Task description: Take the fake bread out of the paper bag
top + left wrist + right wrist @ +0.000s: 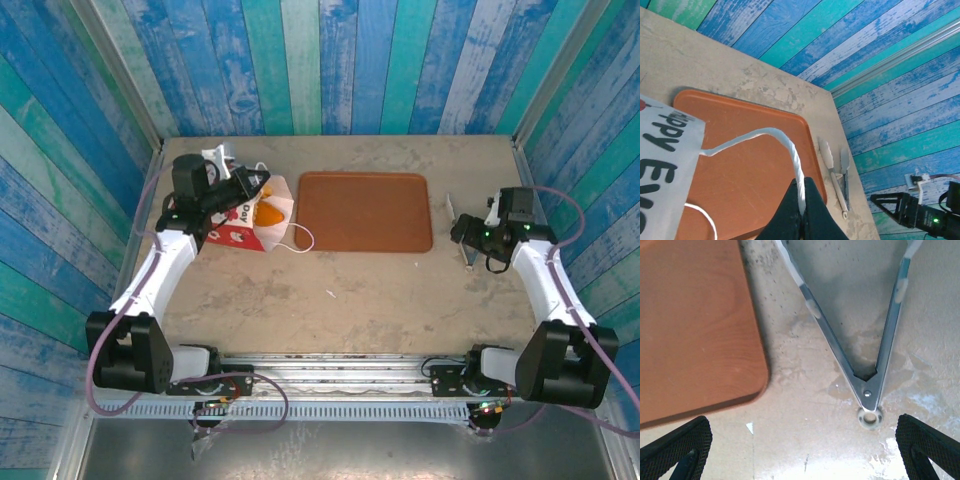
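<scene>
The paper bag [243, 224] lies on its side at the back left of the table, its mouth facing the tray. An orange-brown piece of fake bread [270, 213] shows inside the mouth. My left gripper [258, 183] is over the bag's top edge. In the left wrist view it [801, 210] is shut on one thin white loop handle [790, 150], which arches up from the bag's white printed side [665, 160]. The other handle [300, 240] lies loose on the table. My right gripper [802, 450] hangs open well above the table, with its fingers [675, 450] spread wide and nothing between them.
A flat brown tray [365, 212] lies mid-table right of the bag, its corner [695, 325] near the right gripper. Metal tongs [451, 212] lie right of the tray, their hinge ring [870, 417] just ahead of the right fingers. Blue plank walls enclose the table.
</scene>
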Robot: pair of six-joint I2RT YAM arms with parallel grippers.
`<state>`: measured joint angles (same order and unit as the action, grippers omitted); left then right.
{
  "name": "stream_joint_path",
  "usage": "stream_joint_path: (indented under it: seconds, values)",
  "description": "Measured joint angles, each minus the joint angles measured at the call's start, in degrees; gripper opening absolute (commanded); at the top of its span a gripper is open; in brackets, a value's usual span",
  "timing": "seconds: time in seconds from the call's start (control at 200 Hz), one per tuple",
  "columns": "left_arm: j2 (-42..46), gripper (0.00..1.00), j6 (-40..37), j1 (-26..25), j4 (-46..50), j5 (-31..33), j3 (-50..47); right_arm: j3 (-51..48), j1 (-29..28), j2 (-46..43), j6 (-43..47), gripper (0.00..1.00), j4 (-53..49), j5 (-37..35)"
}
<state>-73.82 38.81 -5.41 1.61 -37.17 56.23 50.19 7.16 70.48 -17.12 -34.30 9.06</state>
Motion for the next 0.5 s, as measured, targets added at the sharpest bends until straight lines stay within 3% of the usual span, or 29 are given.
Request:
stream_joint_path:
  seconds: [0.501]
  values:
    - [-6.2, 0.01, 1.9, -3.0, -1.4, 1.4, 7.1, 0.0, 0.1, 2.0, 2.1, 0.99, -0.9, 0.1]
